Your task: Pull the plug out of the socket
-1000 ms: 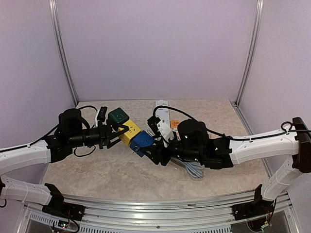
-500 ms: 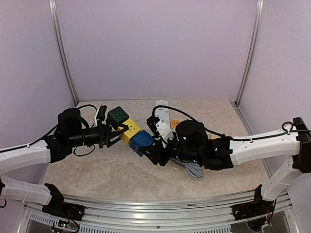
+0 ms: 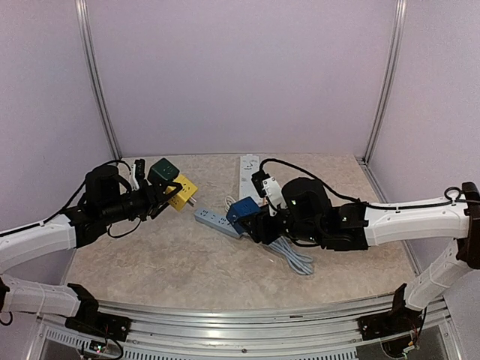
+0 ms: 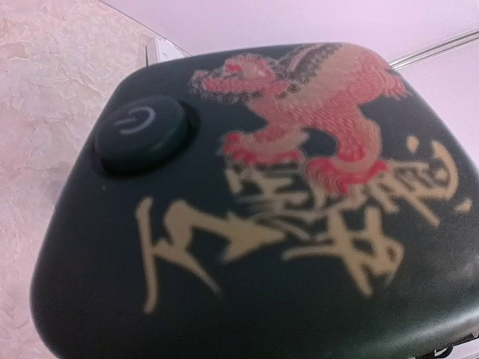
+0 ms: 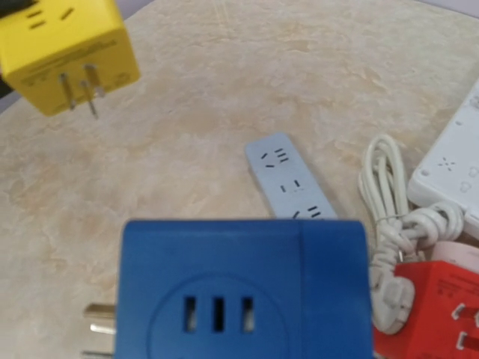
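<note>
Clamps yellow plug cube point(image 3: 182, 192) in left gripper point(image 3: 166, 196), up off table point(image 3: 150, 262) at left: three bare prongs showing, green cube point(image 3: 163, 172) joined on top. Clamps blue socket cube point(image 3: 243, 209) in right gripper point(image 3: 253, 222), well apart from it. Shows grey power strip point(image 3: 216, 221) flat between them, white cable point(image 5: 408, 224) and red cube point(image 5: 426, 307) near.

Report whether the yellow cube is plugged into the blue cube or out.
Out. The yellow cube hangs clear of the blue cube, its three metal prongs bare.
</note>
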Action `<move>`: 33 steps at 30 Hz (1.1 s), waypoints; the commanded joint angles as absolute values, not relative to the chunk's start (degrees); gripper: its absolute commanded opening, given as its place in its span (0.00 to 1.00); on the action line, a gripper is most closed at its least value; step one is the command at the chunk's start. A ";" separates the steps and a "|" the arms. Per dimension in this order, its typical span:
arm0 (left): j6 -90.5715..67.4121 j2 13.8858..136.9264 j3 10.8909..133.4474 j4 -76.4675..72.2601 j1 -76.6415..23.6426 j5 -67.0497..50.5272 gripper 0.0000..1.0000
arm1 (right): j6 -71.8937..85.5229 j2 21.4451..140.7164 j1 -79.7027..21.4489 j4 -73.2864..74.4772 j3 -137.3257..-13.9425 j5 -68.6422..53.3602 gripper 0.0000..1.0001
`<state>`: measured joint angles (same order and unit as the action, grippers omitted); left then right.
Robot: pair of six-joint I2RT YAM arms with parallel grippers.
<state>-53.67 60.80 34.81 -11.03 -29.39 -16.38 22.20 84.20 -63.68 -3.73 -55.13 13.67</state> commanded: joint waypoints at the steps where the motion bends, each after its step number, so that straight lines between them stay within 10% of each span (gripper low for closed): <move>1: -52.46 59.76 34.51 -13.71 -29.53 -15.62 0.35 | 21.29 80.14 -64.00 -6.93 -53.16 12.46 0.00; 33: -53.02 59.94 33.05 -13.45 -28.74 -17.24 0.35 | 31.34 69.91 -36.10 13.53 -32.74 23.97 0.00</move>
<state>-53.69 60.82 33.23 -10.81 -29.23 -16.49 30.11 70.39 -39.29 14.59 -34.17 23.00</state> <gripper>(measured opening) 0.626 0.605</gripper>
